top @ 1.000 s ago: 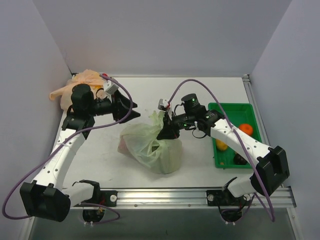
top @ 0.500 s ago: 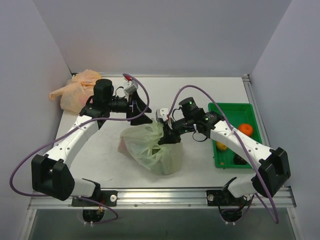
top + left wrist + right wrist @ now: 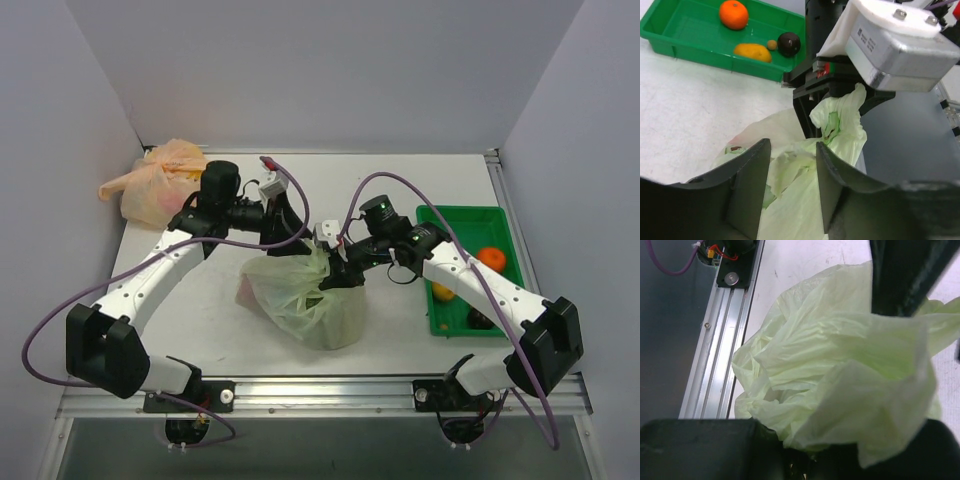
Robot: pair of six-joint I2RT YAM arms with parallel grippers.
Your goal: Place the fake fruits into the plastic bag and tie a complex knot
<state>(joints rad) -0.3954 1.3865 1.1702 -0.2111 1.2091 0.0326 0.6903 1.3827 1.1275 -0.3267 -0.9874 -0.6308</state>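
Two claws meet over the plastic bag [image 3: 300, 310], which sits slumped on the worktop [image 3: 400, 190] right beneath them. Right claw [image 3: 335, 270] is clamped tight on a bunched bit of the bag's mouth & holds it lifted. Left claw [image 3: 792, 150] stands part open w/ nothing gripped. Loose pale film lies between & under its fingers [image 3: 747, 185]. A pink patch [image 3: 243, 290] shows thru the film on the side away from the right claw.

Step in hand, as I read it: left claw takes its own bunch of the mouth so the two ends can be crossed for the knot. To do it well:
- Sink a bit so several folds sit between the jaws, not one thin layer.
- Close just short of the right claw's pinch, not on it.
- Right claw should hold the film taut so it doesn't slip out.

Room: right claw's body is straight ahead of the left claw, v. close, so little margin fwd. Green tray [image 3: 465, 235] lies out past the right claw's wrist, w/ an orange [image 3: 734, 14], a yellow piece [image 3: 752, 51] & a dark one [image 3: 789, 44] inside, i.e. the fruit part looks unfinished. Peach bag [image 3: 150, 185] is well behind the left claw, by the wall. Bare worktop beyond both claws looks the best pulling room. The metal rail [image 3: 725, 355] runs close along the bag's near side, so less room that way.
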